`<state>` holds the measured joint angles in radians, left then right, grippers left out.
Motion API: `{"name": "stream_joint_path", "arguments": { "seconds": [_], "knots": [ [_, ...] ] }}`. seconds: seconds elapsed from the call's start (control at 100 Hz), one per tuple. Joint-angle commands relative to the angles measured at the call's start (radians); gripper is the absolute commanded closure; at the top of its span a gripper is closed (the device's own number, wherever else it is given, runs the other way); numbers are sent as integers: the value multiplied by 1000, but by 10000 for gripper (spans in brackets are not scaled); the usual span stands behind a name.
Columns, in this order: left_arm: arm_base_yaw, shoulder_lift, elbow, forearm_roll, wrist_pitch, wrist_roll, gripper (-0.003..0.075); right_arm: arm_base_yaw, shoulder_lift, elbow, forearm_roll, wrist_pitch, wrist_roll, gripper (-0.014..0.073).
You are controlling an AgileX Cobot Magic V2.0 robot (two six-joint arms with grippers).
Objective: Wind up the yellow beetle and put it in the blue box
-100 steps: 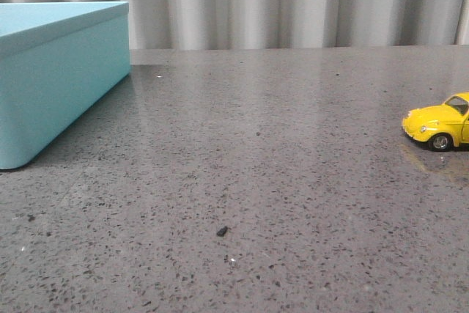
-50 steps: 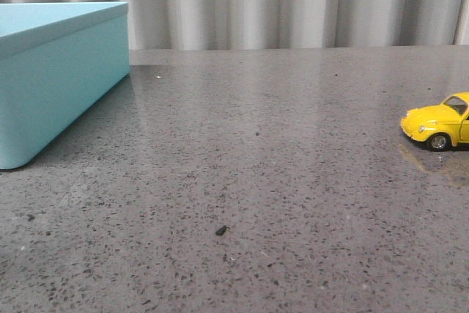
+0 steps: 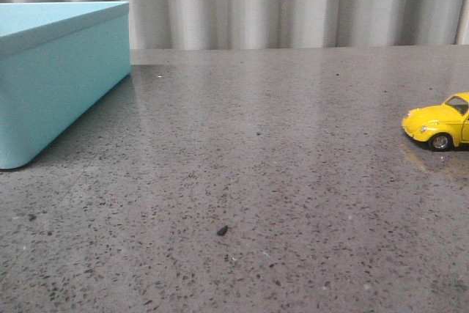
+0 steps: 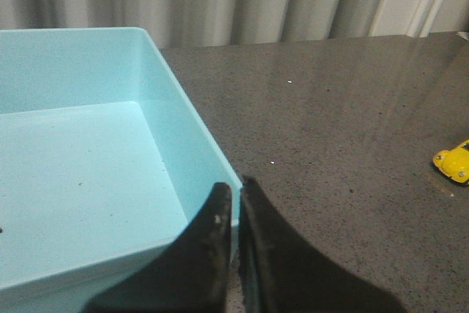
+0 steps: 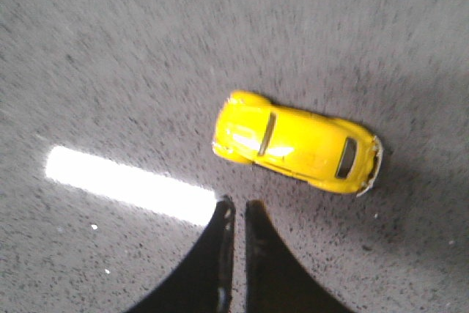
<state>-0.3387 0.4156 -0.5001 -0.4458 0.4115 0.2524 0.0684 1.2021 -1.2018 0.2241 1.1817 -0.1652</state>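
The yellow beetle [image 3: 442, 126] stands on its wheels at the far right edge of the grey speckled surface [image 3: 256, 181], its rounded nose pointing left and its rear cut off by the frame in the front view. The blue box [image 3: 55, 71] sits at the far left, well apart from the car, open on top with a bare pale floor visible from the left wrist camera. The left gripper [image 4: 236, 203] hovers above the box's near right corner, its dark fingers [image 4: 212, 232] pressed nearly together with only a thin slit between them and nothing held. The right gripper [image 5: 237, 214] hangs above the surface just beside the beetle [image 5: 297, 141], not touching it; its fingers [image 5: 216, 243] are likewise drawn close with a narrow gap and grasp nothing. That view is somewhat blurred, so the car's finer details are hard to make out, though a bright strip of reflected light [image 5: 128, 185] lies on the surface near the fingertips. A small dark speck [image 3: 221, 231] rests on the surface near the front centre.
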Motion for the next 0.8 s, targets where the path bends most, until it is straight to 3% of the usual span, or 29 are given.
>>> {"name": "stream_joint_path", "arguments": {
  "seconds": [0.0, 0.41, 0.79],
  "knots": [
    [-25, 15, -38, -10, -50, 4, 741, 4, 67, -43, -4, 16, 10, 634],
    [-29, 17, -36, 5, -18, 4, 741, 4, 182, -43, -37, -59, 10, 634],
    [-29, 17, -36, 23, -19, 4, 741, 4, 233, -43, -37, -37, 10, 634]
  ]
}}
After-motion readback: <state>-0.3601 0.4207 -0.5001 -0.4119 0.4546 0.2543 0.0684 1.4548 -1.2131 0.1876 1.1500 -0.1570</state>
